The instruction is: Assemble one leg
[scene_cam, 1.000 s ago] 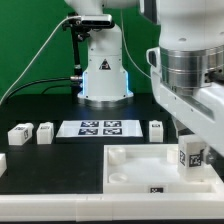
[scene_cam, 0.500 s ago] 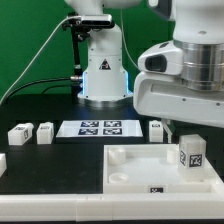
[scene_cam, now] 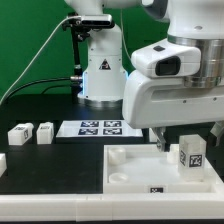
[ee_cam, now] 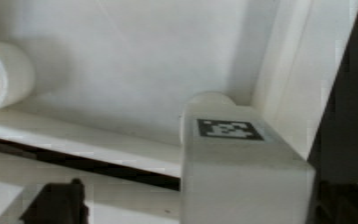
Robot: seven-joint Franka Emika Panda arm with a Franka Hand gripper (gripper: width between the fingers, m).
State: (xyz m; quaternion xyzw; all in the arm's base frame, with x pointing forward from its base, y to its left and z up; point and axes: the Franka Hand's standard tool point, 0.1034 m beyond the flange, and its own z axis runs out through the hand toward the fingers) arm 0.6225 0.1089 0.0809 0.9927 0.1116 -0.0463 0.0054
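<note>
The small white plastic leg block stands upright on the large white panel at lower right, jaws apparently released astride it, so a skewed closing could topple it.

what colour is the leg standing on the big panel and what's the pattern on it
White, with a black-and-white square tag; the leg shows best in the wrist view.

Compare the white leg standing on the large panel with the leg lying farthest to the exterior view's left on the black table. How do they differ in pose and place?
The leg on the panel stands upright on the large white panel, beside the gripper. The far-left leg lies low on the black table, away from the gripper. The panel leg's tag faces the camera clearly; the far-left leg's is harder to read. Both are small white blocks.
</note>
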